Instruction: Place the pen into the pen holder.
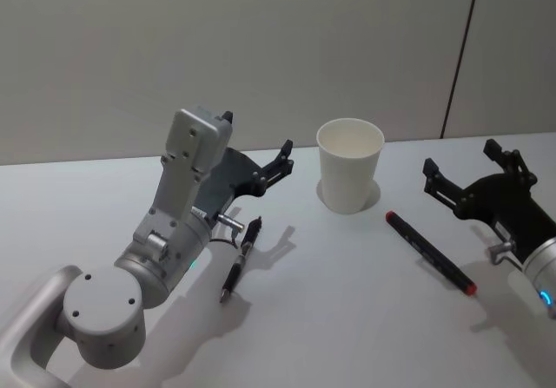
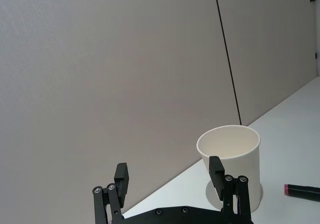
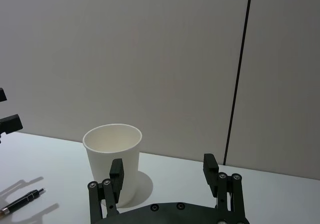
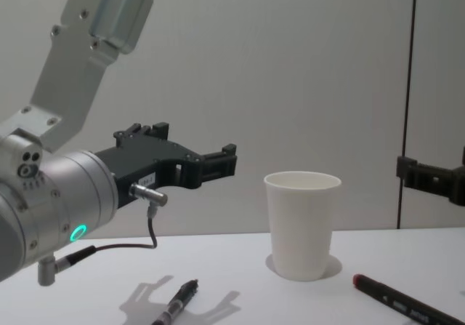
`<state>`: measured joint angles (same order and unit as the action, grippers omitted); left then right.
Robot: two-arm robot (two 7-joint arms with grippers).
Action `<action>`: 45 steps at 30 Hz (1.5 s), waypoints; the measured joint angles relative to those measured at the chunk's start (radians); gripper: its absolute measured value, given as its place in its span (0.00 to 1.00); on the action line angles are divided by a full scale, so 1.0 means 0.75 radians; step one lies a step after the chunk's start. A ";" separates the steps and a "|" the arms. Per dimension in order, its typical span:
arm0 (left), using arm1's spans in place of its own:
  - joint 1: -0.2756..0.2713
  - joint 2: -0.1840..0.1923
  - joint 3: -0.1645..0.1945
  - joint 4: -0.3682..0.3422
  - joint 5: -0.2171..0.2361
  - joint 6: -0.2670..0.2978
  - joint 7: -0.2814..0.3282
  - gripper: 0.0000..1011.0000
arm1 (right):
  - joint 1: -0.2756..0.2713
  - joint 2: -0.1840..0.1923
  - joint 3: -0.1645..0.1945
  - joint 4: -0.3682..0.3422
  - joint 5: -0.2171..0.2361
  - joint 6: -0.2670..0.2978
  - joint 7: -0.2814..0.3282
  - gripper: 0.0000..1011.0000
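The white tabletop (image 1: 330,318) ended at a grey wall (image 1: 261,49) close behind the plain white tapered paper cup (image 1: 349,175), which stood upright near that far edge with its mouth open. A dark vertical seam (image 1: 460,54) ran down the wall at about 1 o'clock from the cup. In the head view, bare tabletop stretched at the cup's 6 o'clock.

A slim black pen with a silver clip (image 1: 241,259) lay flat at about 8 o'clock from the cup, well apart from it. A thicker black marker with red ends (image 1: 430,253) lay flat between 4 and 5 o'clock, near the cup but not touching. Both lay outside the cup.

The left arm rose from the lower left with its elbow joint raised. Its left claw (image 1: 280,164) hung above the tabletop at the cup's 9 o'clock, over the slim pen's far end, fingers spread apart and aimed towards the cup. The right claw (image 1: 462,164) hung raised at 3 o'clock, fingers likewise apart, above the marker's side of the tabletop.
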<state>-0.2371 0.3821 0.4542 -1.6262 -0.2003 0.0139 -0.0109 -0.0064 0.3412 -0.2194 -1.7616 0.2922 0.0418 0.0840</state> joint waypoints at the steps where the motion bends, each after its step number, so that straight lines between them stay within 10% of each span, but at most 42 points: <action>1: 0.000 0.000 0.000 0.000 0.000 0.000 0.000 0.99 | 0.002 0.001 0.001 0.001 0.002 0.003 0.003 0.99; 20: 0.000 0.000 0.000 0.000 0.000 0.000 0.000 0.99 | -0.002 0.038 0.034 -0.046 0.041 0.160 0.017 0.99; 45: 0.000 0.000 0.000 0.000 0.000 0.000 0.000 0.99 | 0.067 -0.001 0.003 -0.093 -0.002 0.605 0.008 0.99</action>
<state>-0.2371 0.3821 0.4542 -1.6262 -0.2004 0.0139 -0.0110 0.0441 0.3405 -0.2171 -1.8317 0.2904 0.4953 0.0900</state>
